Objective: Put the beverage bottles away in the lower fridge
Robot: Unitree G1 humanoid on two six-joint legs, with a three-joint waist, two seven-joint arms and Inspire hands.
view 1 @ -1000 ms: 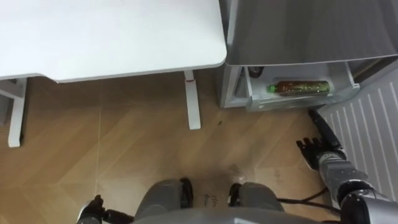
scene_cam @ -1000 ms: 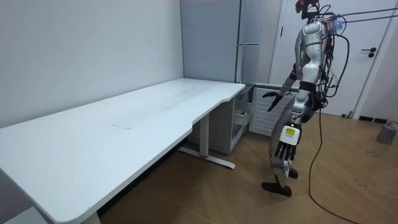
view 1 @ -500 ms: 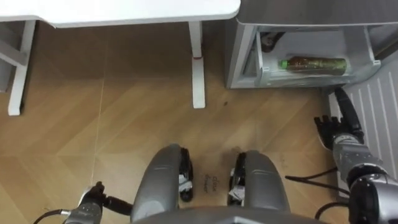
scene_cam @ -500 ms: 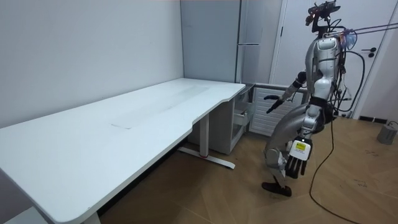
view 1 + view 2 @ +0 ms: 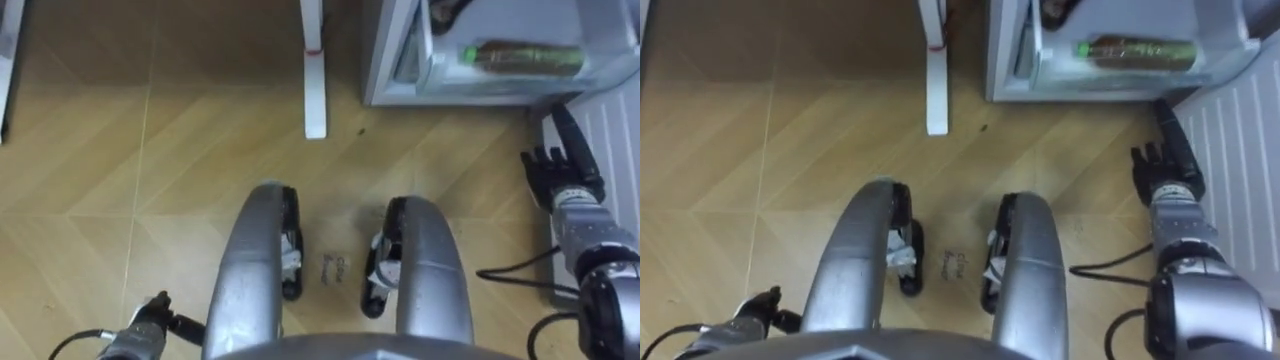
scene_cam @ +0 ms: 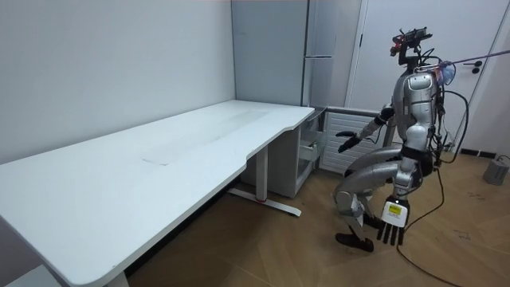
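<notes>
Wooden floor [image 5: 120, 160] is seen all around the robot, laid in slanted boards. At the far side a white table leg [image 5: 313, 75] with a red mark is seen. It belongs to a long white tabletop [image 6: 183, 151] that stands to the left of the fridge.

The lower fridge [image 5: 393, 60] is found at the far right, and it is open. One bottle [image 5: 525, 57] is laid on its side inside it. The bottle holds a brown drink and its green cap is turned to the left. A dark thing [image 5: 450, 10] is seen behind it, but what it is cannot be told.

In the room view the robot is shown with its knees bent low in front of the fridge.

The right robot hand [image 5: 562, 182] is held out near the fridge's right corner, with its fingers straight and spread apart. Nothing is held in it. It is kept apart from the bottle, and the pale front edge of the fridge lies between them. A white ribbed panel [image 5: 612, 120] is seen just beside this hand, on its right.

The left robot hand [image 6: 390, 229] is hung low by the robot's side, close to the floor. Its fingers are loose and straight, and nothing is held in it.
</notes>
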